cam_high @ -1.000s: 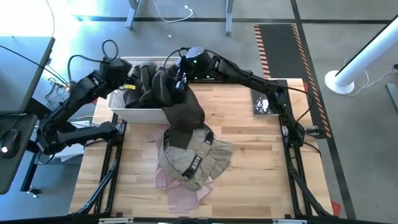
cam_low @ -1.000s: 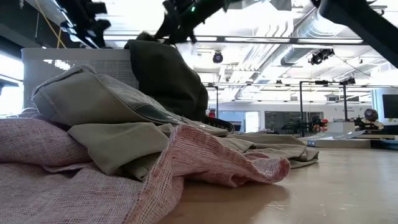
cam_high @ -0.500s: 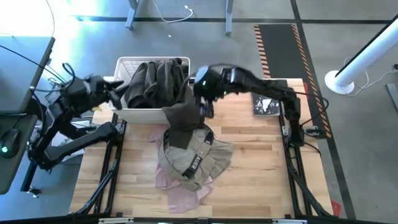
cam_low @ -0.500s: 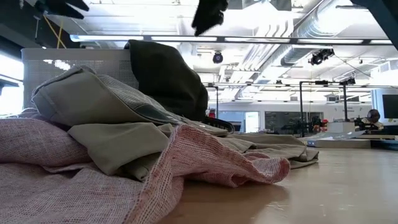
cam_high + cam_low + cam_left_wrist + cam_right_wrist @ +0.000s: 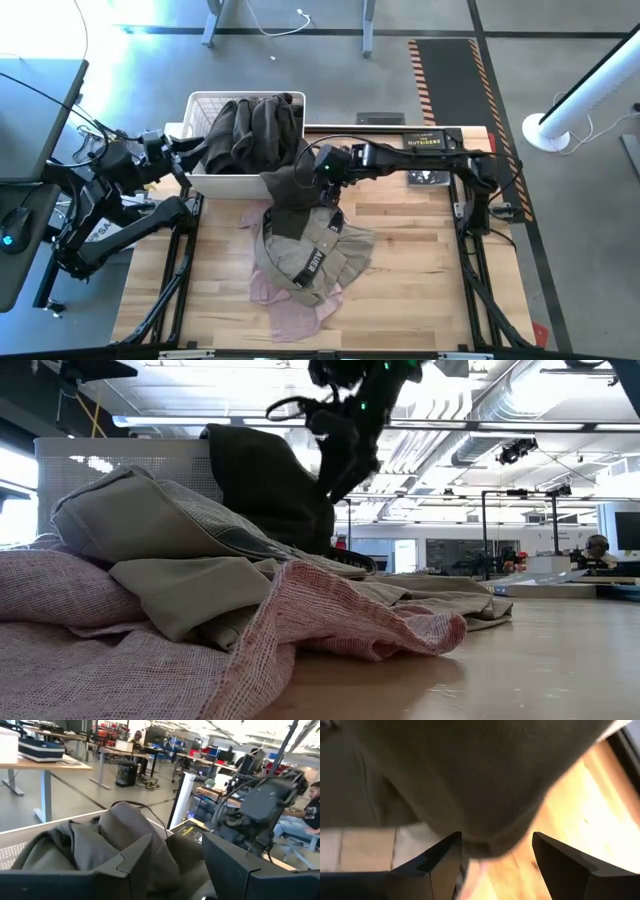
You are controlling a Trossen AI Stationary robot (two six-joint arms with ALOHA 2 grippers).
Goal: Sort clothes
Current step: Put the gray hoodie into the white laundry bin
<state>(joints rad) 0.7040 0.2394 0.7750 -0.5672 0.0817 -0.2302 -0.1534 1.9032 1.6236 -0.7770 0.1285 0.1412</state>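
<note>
Clothes heaped mid-bench and in a basket at the far edge. Right hand low over the dark olive-brown garment, fingers apart with the cloth's rounded hem sagging between them, nothing clamped. Olive cloth thick and matte, draped from the white basket rim down onto the bench; seen from table height as a dark upright hump with the right arm's wrist close beside it.

Below it a khaki garment, crumpled in soft folds, crossed by a black lettered band. Under that a pale pink garment, loose open weave, coarse grid texture plain in the low view, spilling toward the near edge.

Three garments on the bench in one overlapping pile. More dark fabric bundled in the basket, number of pieces hard to tell. Basket rectangular, perforated white walls.

Left hand held off the bench's left side, just beside the basket's left wall, fingers apart and holding nothing.

Black book with yellow title lettering flat near the far right corner. Bench of pale wood planks, bare on the right half and along the left strip; pile well apart from the right edge.
</note>
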